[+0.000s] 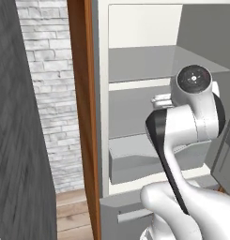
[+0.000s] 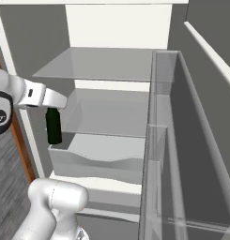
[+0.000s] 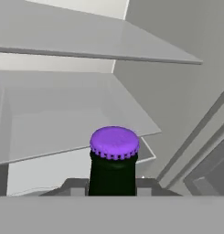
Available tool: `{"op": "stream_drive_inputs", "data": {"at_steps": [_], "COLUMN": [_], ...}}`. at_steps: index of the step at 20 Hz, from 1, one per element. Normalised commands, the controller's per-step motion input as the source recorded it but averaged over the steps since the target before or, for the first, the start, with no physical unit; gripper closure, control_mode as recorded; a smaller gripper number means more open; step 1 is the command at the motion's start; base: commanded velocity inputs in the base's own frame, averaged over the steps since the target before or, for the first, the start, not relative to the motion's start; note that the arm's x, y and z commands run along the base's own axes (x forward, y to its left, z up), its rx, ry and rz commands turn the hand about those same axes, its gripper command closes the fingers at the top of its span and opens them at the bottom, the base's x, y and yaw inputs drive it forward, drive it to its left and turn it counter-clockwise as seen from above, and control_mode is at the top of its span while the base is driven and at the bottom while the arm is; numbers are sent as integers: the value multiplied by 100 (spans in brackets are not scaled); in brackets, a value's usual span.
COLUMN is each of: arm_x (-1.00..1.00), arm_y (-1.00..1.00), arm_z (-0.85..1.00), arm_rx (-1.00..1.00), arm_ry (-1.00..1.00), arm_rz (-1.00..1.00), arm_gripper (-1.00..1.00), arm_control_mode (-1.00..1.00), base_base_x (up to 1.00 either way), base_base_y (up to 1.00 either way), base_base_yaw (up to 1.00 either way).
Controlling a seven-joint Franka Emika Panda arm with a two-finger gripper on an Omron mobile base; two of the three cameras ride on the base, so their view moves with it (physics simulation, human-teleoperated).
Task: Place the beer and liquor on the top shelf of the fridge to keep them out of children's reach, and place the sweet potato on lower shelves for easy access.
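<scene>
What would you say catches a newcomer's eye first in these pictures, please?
Most striking is the slim dark green glass bottle with its bright purple cap, hanging upright from the claw in front of the open fridge, beside the grey drawer. Above it, the flat grey top shelf carries nothing visible.
</scene>
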Motion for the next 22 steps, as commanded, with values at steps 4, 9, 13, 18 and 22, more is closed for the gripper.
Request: {"op": "stream_drive_inputs", "data": {"at_steps": [4, 9, 13, 18, 22], "arm_x": [2, 18, 30, 42, 54], "arm_y": [-18, -14, -6, -5, -14], "arm_z": [68, 86, 64, 31, 0], "arm_rx": [0, 0, 0, 0, 0], "arm_ry": [-19, -5, 0, -2, -9], "arm_rz": [0, 0, 0, 4, 9], "arm_gripper": [100, 100, 100, 100, 100], "arm_control_mode": [-100, -100, -100, -100, -100], "base_base_x": [0, 0, 0, 0, 0], "base_base_y": [0, 0, 0, 0, 0], "base_base_yaw": [0, 0, 0, 0, 0]}}
